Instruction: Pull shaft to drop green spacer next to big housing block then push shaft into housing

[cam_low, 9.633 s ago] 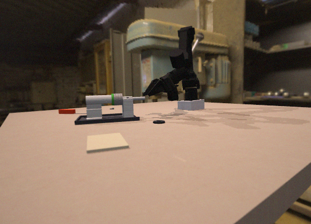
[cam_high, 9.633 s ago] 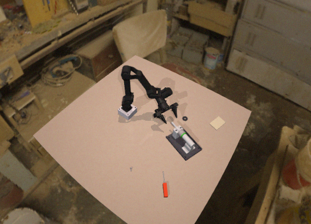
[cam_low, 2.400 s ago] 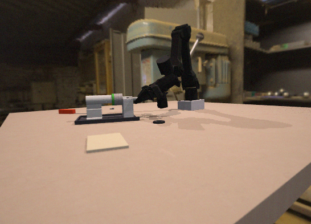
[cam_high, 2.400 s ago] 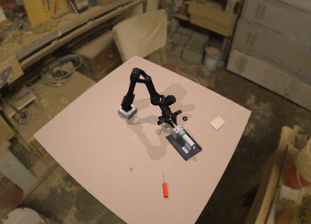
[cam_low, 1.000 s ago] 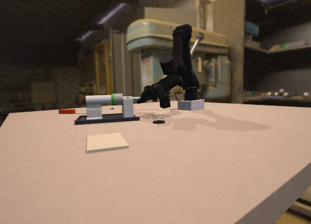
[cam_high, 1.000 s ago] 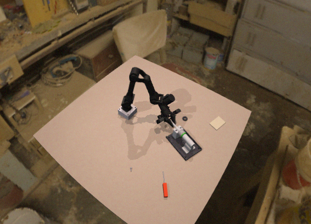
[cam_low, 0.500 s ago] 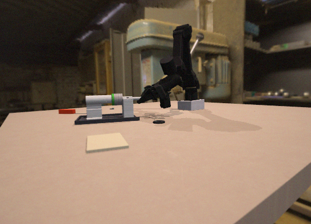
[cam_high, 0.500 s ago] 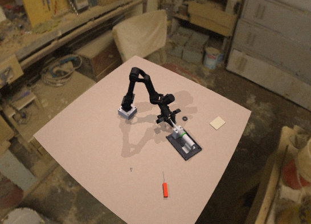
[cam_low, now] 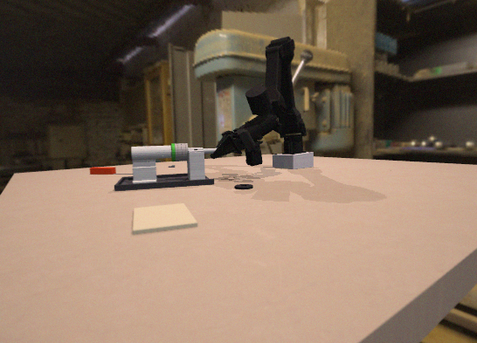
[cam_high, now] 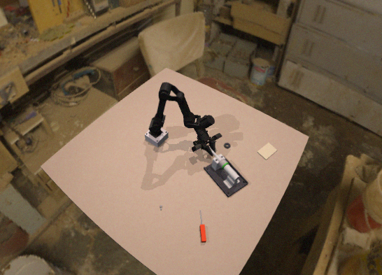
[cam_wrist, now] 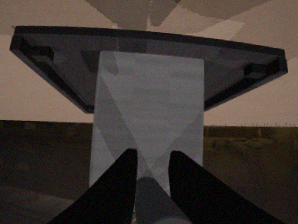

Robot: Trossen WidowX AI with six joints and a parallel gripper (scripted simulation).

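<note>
My gripper (cam_high: 211, 150) (cam_low: 214, 154) (cam_wrist: 152, 159) is shut on the thin grey shaft (cam_high: 215, 154) (cam_low: 209, 151) (cam_wrist: 148, 192), on the part that sticks out of the upright white block (cam_low: 196, 165) (cam_wrist: 147, 110). The green spacer (cam_high: 225, 166) (cam_low: 173, 152) sits in line between the long white cylinder (cam_high: 231, 173) (cam_low: 150, 153) and the pale grey spacers (cam_low: 181, 152) beside the upright block. No gap shows around the green spacer, and it is up off the dark base tray (cam_high: 228, 193) (cam_low: 163, 184) (cam_wrist: 150, 37). The shaft's inner end is hidden.
A black ring (cam_high: 227, 145) (cam_low: 244, 187) lies on the table near the tray. A pale yellow square (cam_high: 267, 151) (cam_low: 163, 218), an orange-handled screwdriver (cam_high: 203, 233) (cam_low: 102, 170) and a small screw-like piece (cam_high: 161, 207) (cam_low: 171, 166) also lie on the table.
</note>
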